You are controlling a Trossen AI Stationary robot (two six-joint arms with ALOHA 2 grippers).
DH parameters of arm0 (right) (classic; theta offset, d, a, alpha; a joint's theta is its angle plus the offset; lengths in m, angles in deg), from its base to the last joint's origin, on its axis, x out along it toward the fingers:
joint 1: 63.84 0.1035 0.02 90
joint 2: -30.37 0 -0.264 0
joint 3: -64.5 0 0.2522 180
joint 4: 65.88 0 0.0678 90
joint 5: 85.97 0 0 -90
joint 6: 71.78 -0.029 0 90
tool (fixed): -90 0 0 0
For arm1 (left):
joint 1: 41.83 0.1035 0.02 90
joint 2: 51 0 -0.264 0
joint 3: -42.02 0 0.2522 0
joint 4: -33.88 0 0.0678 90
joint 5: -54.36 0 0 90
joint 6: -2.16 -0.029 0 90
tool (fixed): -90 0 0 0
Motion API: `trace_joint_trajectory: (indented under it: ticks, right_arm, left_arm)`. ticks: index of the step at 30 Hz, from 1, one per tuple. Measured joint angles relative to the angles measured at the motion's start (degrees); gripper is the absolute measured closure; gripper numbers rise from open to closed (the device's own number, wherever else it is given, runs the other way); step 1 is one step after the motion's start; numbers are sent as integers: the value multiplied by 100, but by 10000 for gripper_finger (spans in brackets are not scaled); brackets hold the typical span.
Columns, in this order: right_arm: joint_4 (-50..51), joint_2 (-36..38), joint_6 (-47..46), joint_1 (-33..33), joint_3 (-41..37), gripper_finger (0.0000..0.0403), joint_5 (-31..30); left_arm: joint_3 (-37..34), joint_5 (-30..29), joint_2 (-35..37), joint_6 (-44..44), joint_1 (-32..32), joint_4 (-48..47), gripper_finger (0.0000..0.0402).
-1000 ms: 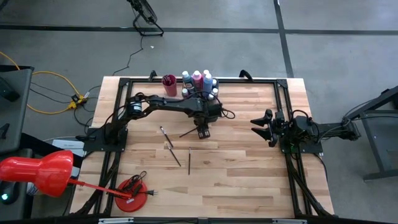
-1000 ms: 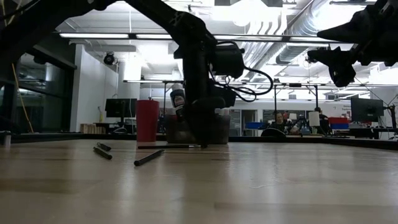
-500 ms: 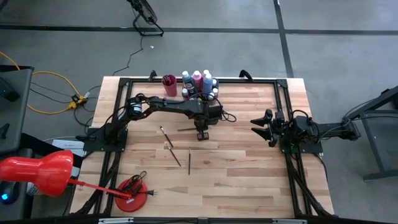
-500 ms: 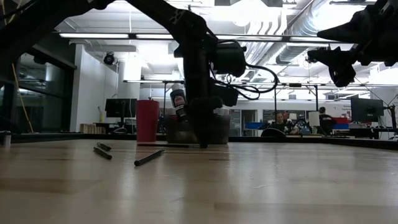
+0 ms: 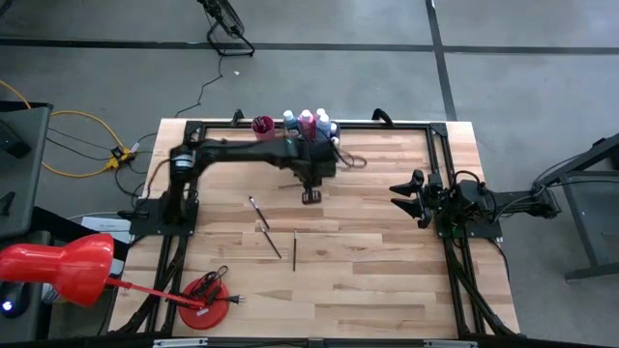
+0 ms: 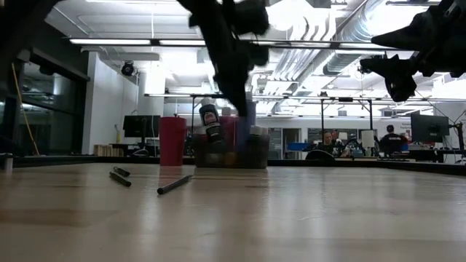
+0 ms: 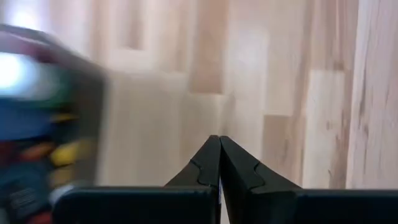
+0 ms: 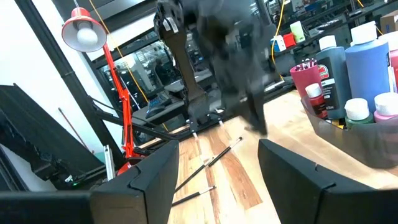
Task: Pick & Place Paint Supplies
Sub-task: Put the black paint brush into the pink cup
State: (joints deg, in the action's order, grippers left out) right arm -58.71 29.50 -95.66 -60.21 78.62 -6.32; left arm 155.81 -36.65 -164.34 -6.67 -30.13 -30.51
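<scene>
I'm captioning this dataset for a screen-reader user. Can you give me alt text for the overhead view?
Seen from above, the left arm reaches across a wooden table, its gripper shut beside a tray of paint bottles at the far edge. Three paintbrushes lie loose mid-table; the right gripper waits open at the right side.

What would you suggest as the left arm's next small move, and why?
Probably swing the left gripper toward the pink cup: its jaws are shut above the table, perhaps on a thin brush, though it shows only faintly. If empty, it should drop to the three paintbrushes lying loose. The right gripper waits, open.
</scene>
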Motion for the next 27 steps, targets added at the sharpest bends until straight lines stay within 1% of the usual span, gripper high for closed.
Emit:
trace_joint_trajectory:
  ticks: [3,6,8,10,14,16,18,22,27]
  right_arm:
    - [2,0,0,1,2,190,-1]
    - [2,0,0,-1,0,190,-5]
    - [1,0,0,0,0,190,-3]
    - [7,0,0,-1,0,190,-3]
    - [11,-2,0,-1,2,190,-1]
    - [8,-4,0,-1,0,190,-1]
    - [7,-4,0,-1,0,190,-1]
    - [8,-4,0,-1,0,190,-1]
    - [7,-4,0,-1,0,190,-1]
  left_arm:
    - [-14,-258,490,-100,125,95,401]
    - [-220,-571,1035,-213,301,164,401]
    - [-499,-788,1372,-357,441,240,401]
    - [-900,-860,1754,-557,591,669,401]
    - [-2062,-718,2630,-951,947,2146,401]
    - [-2669,-638,2960,-1127,1141,2860,401]
    - [-3116,-520,3231,-1222,1310,3397,401]
    - [-3537,-222,3708,-1384,1628,3935,401]
    - [-3582,140,4089,-1869,1941,4142,401]
